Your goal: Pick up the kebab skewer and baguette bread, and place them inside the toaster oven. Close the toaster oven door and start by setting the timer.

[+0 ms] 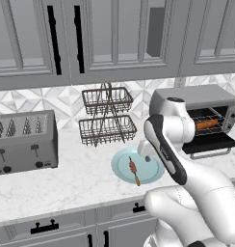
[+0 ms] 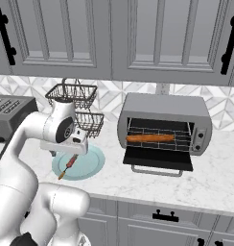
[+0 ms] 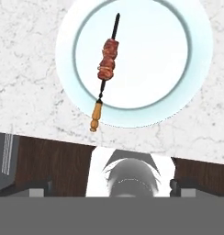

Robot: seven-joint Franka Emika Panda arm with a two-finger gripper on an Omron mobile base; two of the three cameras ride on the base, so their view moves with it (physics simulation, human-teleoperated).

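While the baguette (image 2: 150, 138) already lies on the rack of the open toaster oven (image 2: 164, 111), the kebab skewer (image 3: 105, 72) rests across the pale teal plate (image 3: 155, 69), its wooden handle overhanging the rim. The gripper (image 2: 76, 144) hovers above; its fingers are wide apart. Risk: such a thin stick may roll or slip from an off-centre pinch, or the fingertips may strike the plate.

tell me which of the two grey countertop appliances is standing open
The toaster oven at the right: its front door hangs down, showing the baguette on its rack. The slot-topped toaster has no door.
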